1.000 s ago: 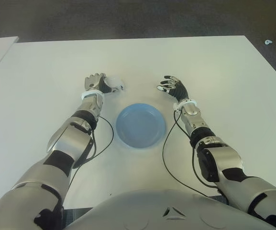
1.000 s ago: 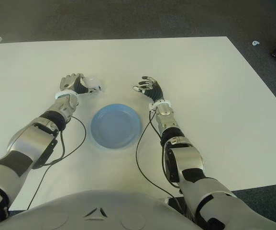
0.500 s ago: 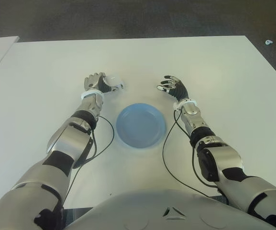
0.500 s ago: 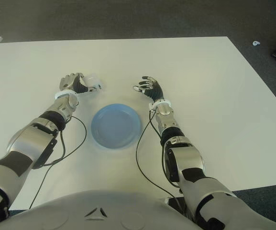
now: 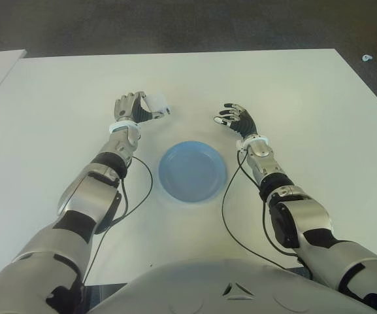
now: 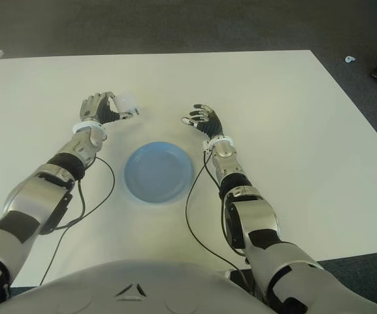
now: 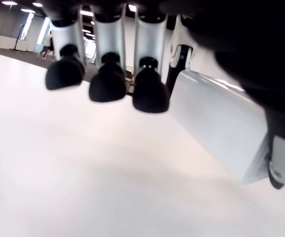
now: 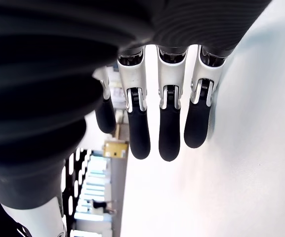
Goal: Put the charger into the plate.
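Charger (image 5: 157,104) now higher in left hand (image 5: 131,108)

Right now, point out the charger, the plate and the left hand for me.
charger (image 5: 157,103): left eye view, on its white body.
plate (image 5: 192,171): left eye view, on the bare blue middle.
left hand (image 5: 131,108): left eye view, on the knuckles, closed around the charger.

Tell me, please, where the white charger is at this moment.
The white charger is gripped in the left hand, held beyond and to the left of the blue plate; the right hand shows open beyond the plate's right side.
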